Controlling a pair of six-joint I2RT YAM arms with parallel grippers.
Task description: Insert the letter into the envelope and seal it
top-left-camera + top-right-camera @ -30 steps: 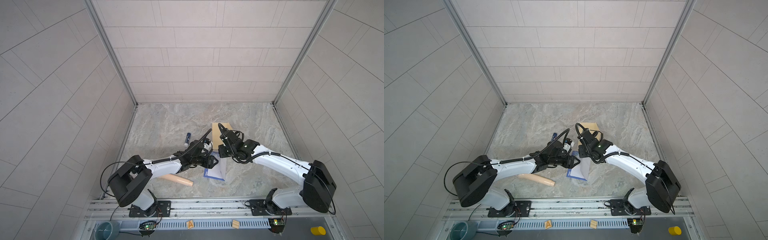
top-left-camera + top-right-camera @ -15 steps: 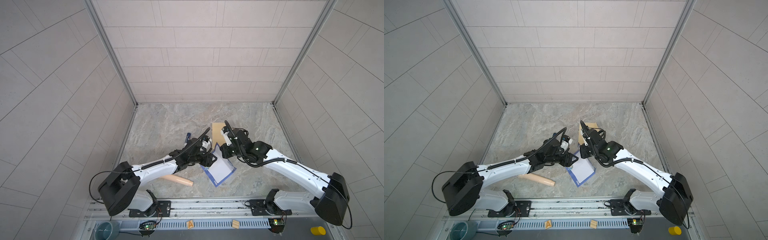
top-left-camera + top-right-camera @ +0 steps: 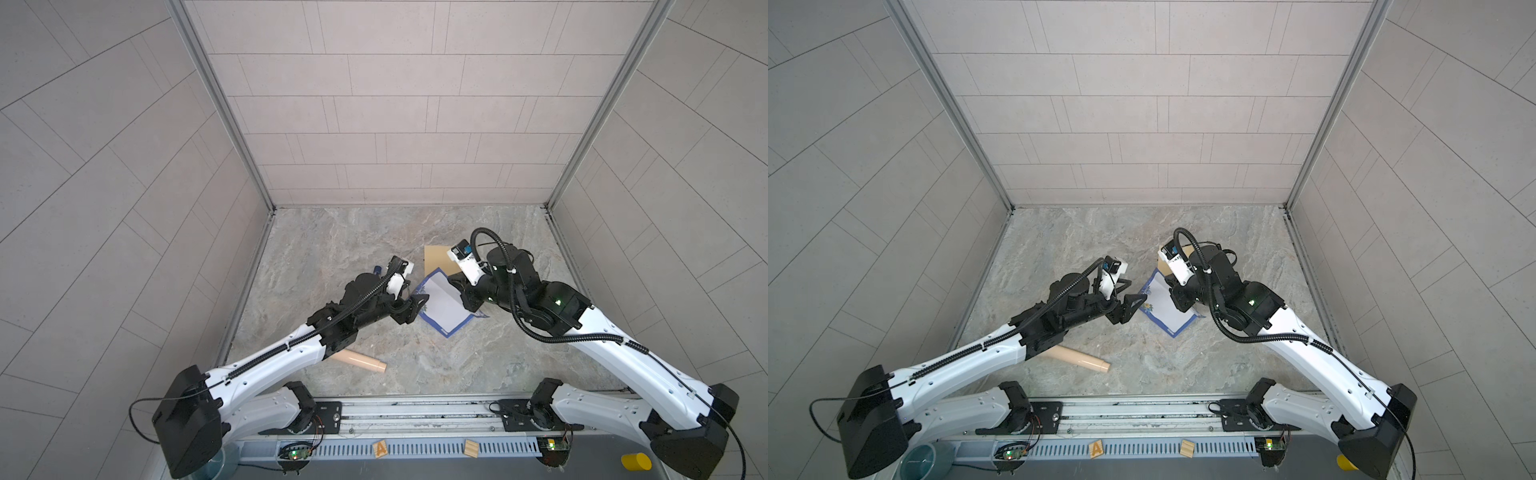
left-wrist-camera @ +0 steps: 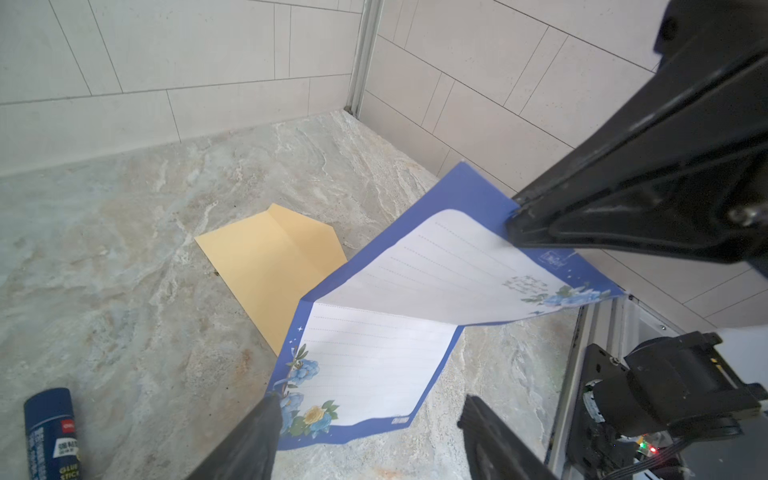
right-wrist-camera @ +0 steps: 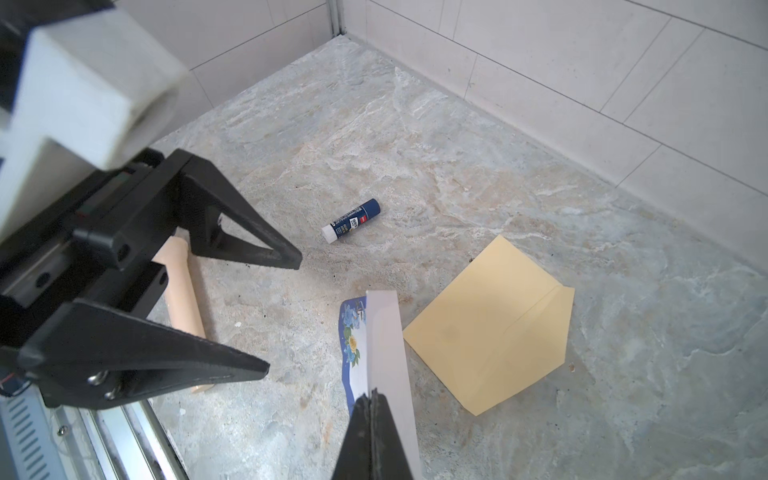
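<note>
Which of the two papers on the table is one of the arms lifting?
The letter, white with a blue flowered border: the right gripper has its jaws shut on one edge, raising that half. The plain tan envelope lies flat, ungripped.

1. The letter [image 4: 374, 357], centre to lower right of the frame, is bent: one half lies flat on the surface [image 4: 124, 249], the other is raised.
2. Right fingers [image 4: 623, 199], upper right, pinch the raised half's blue edge.
3. The envelope [image 4: 266, 257], flap open, lies at centre, partly under the letter.
4. Glue stick [image 4: 52, 428] at lower left.
5. Left fingers [image 4: 257, 436] stand apart at the bottom edge, one tip over the flowered corner.
</note>
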